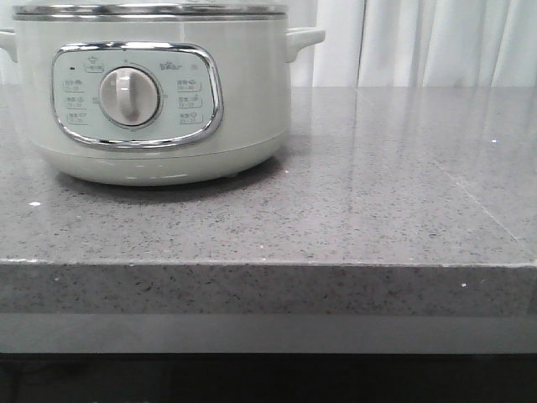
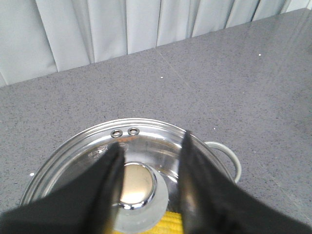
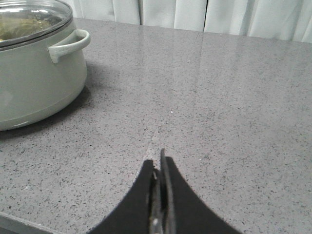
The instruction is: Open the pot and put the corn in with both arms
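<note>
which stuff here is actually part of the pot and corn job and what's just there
Part of the job:
- pot, lid on
- lid knob, left gripper partly open above it
- corn, a yellow strip seen under the glass lid
- right gripper, shut, over bare counter

Just there:
- grey speckled counter
- white curtain
</note>
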Available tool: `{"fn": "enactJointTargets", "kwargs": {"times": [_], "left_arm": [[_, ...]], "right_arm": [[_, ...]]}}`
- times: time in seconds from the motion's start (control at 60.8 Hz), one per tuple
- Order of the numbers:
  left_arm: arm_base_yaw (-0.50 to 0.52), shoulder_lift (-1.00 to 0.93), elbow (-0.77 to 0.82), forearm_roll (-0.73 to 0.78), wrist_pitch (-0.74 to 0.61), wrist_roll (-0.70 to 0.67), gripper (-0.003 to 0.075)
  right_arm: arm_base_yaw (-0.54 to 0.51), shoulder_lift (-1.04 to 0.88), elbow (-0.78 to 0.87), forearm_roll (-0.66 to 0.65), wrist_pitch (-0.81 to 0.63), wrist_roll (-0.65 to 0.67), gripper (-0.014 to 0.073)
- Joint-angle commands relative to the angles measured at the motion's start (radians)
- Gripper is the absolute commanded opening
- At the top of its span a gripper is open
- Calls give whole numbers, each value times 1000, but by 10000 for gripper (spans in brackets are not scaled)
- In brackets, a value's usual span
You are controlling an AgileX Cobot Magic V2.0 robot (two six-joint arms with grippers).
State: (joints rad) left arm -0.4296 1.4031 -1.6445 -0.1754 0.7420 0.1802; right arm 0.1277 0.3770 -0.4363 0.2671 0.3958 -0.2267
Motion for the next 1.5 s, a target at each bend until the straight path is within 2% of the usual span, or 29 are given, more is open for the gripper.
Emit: {"fn": "enactJointTargets", "kwargs": {"times": [0.0,0.049,0.296,0.444,0.707,0.888,1.135,1.481], "left_arm": [[-7,-62,-22,-6,-51,3,56],[-7,-75,-12,-6,-51,3,-13],[-7,-191,125,-6,-75,3,-18],[-7,-343,304,-6,-137,3,-18],[-7,-738,718,-47,-302,3,-18],[-7,-989,919,-47,-315,3,-18],[-7,-1228,1057,-47,-313,2,-18],[-7,-1249,1114,-47,-319,2,-18]], "right_arm": [[-7,5,-25,2,-76,-7,-68],[-7,5,-25,2,-76,-7,-68],[-7,5,-25,2,-76,-7,-68],[-7,5,-25,2,-76,-7,-68],[-7,5,-25,2,-76,-7,-68],[-7,5,-25,2,-76,-7,-68],[-7,5,-25,2,-76,-7,-68],[-7,5,-25,2,-76,-7,-68]]}}
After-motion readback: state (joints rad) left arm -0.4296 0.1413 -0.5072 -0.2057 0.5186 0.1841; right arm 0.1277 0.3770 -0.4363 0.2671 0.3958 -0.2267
